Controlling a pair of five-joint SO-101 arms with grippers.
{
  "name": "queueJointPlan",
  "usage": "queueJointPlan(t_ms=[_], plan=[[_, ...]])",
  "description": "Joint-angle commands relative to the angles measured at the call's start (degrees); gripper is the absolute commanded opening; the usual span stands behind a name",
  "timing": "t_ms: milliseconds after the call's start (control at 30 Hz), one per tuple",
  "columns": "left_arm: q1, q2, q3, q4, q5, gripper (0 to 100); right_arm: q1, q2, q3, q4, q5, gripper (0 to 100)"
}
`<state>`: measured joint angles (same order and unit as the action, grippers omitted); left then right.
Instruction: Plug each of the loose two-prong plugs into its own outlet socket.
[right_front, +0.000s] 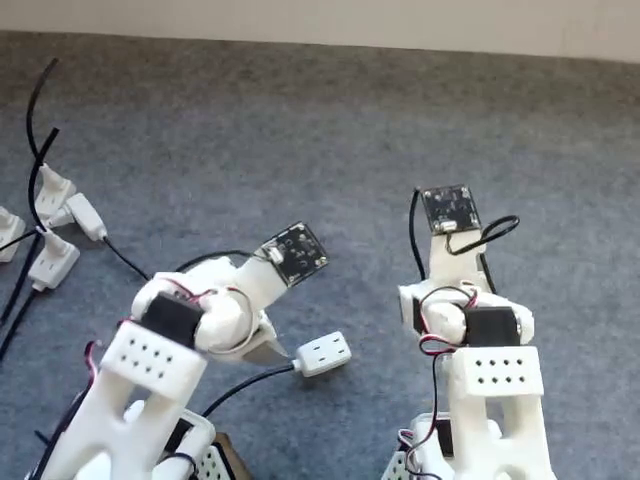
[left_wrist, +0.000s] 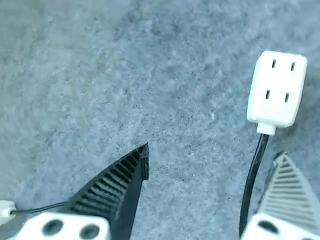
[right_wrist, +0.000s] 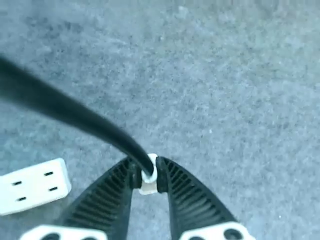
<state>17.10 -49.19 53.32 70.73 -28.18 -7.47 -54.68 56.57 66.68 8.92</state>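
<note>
Left gripper (left_wrist: 214, 156): jaws released, spread above the carpet (left_wrist: 100, 75) just beside the socket (left_wrist: 276, 90). Right gripper (right_wrist: 148, 167): jaws clenched on a white plug (right_wrist: 148, 186) with a black cord (right_wrist: 65, 112), near the socket. More white connectors (right_front: 52, 258) lie well apart from the socket, beyond the left arm.

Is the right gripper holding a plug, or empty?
Shut, holding: the right gripper pinches a white plug between its fingertips, black cord trailing out.
</note>
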Motion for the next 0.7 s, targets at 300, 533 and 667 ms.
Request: queueJointPlan(t_ms=[300, 533, 667], plan=[[13.76, 40.75, -20.44, -3.69, -1.58, 36, 5.32, -1.63, 2.24, -2.68, 1.49, 0.4], [13.85, 48.48, -22.99, -3.69, -1.58, 35, 6.99, -1.63, 3.3, -2.77, 4.04, 0.4], [13.93, 50.24, -23.08, -3.78, -1.58, 33, 6.99, -1.63, 3.3, -2.77, 4.13, 0.4]])
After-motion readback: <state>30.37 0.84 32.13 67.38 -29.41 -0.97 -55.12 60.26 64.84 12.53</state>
